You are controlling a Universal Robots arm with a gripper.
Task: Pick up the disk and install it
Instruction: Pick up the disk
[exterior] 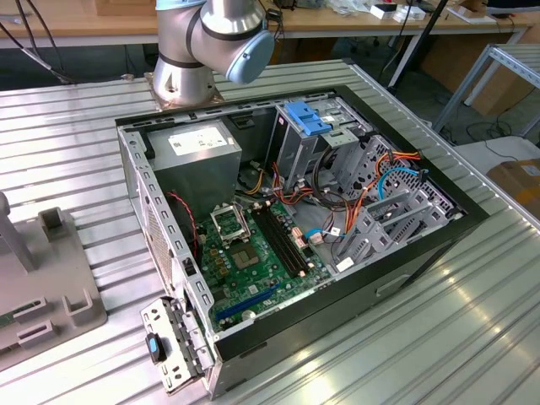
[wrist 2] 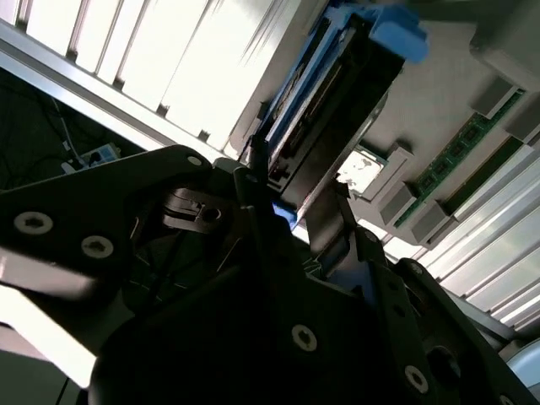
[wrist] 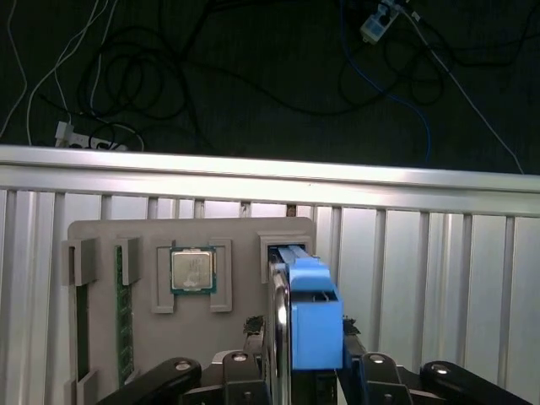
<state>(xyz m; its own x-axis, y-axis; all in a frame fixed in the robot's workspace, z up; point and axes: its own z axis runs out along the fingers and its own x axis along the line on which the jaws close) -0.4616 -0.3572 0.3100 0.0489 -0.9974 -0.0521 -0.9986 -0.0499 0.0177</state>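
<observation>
Gripper (wrist: 308, 375) clamped on the disk (wrist: 305, 314), one dark finger (wrist: 371, 375) against each broad face in both wrist views. Disk on edge, blue rail (wrist: 314, 329) uppermost, far end at a slot of the grey parts tray (wrist: 126, 232); seated or lifted, impossible to tell. On that tray, two green memory sticks (wrist: 124, 312) in their grooves, then a square processor (wrist: 192, 271) in its recess, just beside the disk's slot. Under the tray, ribbed metal table (wrist: 422, 278).

In the exterior view, tray at the exterior view's left, near the open computer case (exterior: 139, 181). Loose metal bracket (exterior: 173, 346) with a blue tab at the case's near corner. Arm (exterior: 211, 34) mounted behind the case. Inside the case, grey power supply (exterior: 198, 148), green motherboard (exterior: 253, 253), blue latch (exterior: 305, 118) atop the drive cage (exterior: 295, 156), then orange and blue cables (exterior: 384, 181) toward the exterior view's right.
</observation>
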